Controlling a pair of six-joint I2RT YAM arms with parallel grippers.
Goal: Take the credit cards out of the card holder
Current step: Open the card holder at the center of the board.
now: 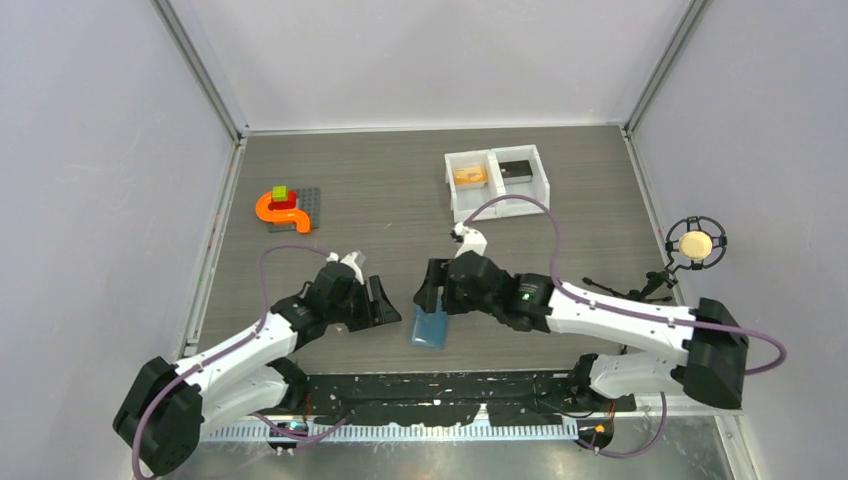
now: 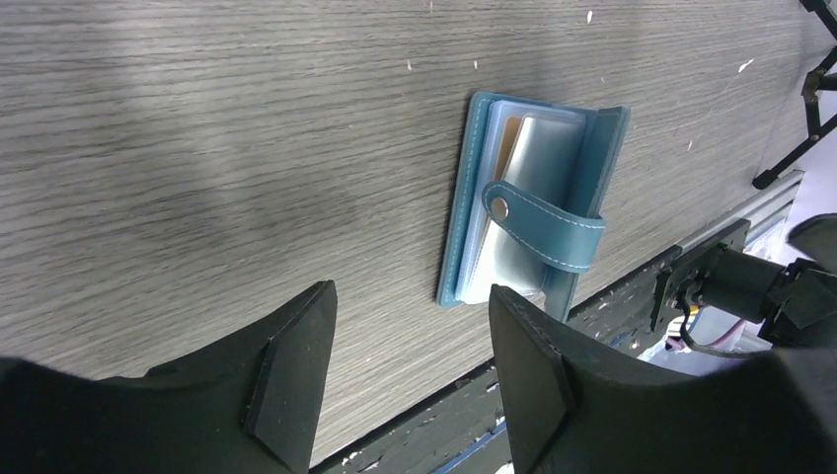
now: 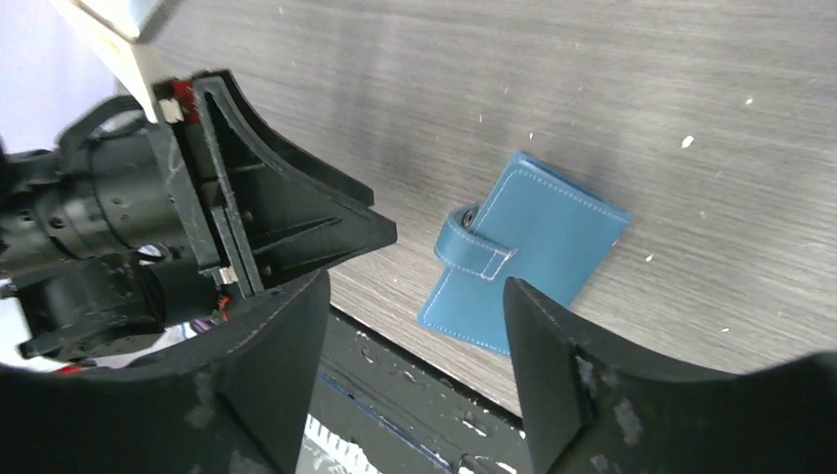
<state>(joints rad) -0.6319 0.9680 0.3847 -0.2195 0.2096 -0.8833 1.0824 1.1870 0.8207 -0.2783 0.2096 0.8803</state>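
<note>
The right gripper and left gripper stood spread and empty, flanking the blue card holder. It lay flat near the table edge, strap loose. An orange card and a dark card seemingly lay in the white tray. Best to lift straight up, clear of the strap.

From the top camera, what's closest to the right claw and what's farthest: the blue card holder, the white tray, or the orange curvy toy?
1. The card holder, right beside the right claw, by the table's near edge.
2. The white tray, at the far side, a bit to the right.
3. The orange curvy toy, far off on the left.
</note>
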